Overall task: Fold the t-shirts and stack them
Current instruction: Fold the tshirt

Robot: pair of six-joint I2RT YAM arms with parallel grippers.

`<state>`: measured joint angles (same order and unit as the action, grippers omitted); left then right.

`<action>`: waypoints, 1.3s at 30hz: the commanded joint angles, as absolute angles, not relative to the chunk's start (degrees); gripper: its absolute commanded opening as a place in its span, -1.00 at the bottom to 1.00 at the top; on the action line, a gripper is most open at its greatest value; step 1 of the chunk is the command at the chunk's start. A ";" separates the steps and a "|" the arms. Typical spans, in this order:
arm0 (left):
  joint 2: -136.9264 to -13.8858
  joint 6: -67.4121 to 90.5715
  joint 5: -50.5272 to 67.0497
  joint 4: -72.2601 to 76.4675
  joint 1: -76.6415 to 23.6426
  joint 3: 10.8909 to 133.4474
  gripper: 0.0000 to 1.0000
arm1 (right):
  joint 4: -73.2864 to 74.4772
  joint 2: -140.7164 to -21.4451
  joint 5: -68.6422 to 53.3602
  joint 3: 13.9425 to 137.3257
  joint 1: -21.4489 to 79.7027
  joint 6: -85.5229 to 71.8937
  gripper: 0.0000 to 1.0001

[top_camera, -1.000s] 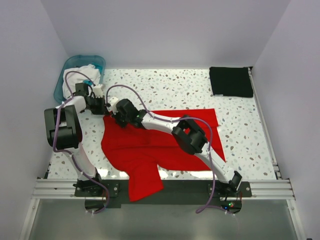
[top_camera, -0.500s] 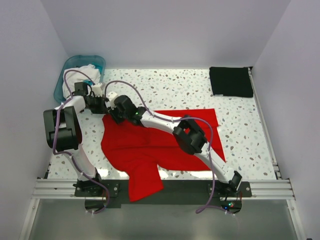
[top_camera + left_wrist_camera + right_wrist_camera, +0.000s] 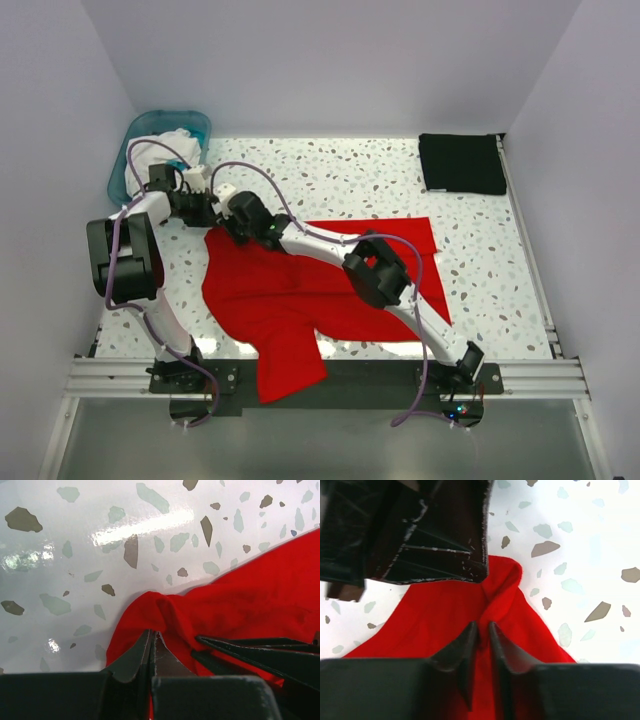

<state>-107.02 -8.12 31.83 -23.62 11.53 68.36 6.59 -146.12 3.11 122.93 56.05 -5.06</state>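
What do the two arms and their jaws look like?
Both the left arm and the right arm have white links between bulky black joint housings, and a thin purple cable loops loosely along each. Both stand on one black plate fixed to a silver rail. The jaws are matte black, tapering to narrow tips.

The red t-shirt (image 3: 290, 300) lies spread and mostly flat over the near-middle of the surface (image 3: 350, 170). Its far-left corner is bunched into a raised peak, and one part hangs over the near edge. The black t-shirt (image 3: 461, 163) sits as a flat folded rectangle in the far-right corner.
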 commanded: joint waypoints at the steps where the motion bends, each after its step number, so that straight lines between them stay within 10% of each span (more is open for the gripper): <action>1: -105.56 -7.73 34.01 -22.76 11.16 69.43 -1.00 | 4.75 -146.51 4.40 125.77 55.55 -5.54 -0.68; 6: -107.04 -8.26 33.22 -22.85 10.28 69.61 -1.00 | 3.78 -145.73 2.90 125.07 55.46 -5.27 -1.00; 26: -113.46 -0.97 23.55 -13.71 9.93 73.39 -1.00 | 0.26 -145.37 -2.28 122.60 55.46 -5.98 -1.00; 30: -112.68 -1.41 22.85 -14.32 10.02 74.53 -0.93 | 1.58 -143.62 -4.48 122.08 55.11 -5.80 -0.52; 39: -101.44 -5.01 21.45 -16.96 10.20 74.98 -0.55 | 6.14 -128.69 -11.69 112.25 49.05 -2.55 -0.31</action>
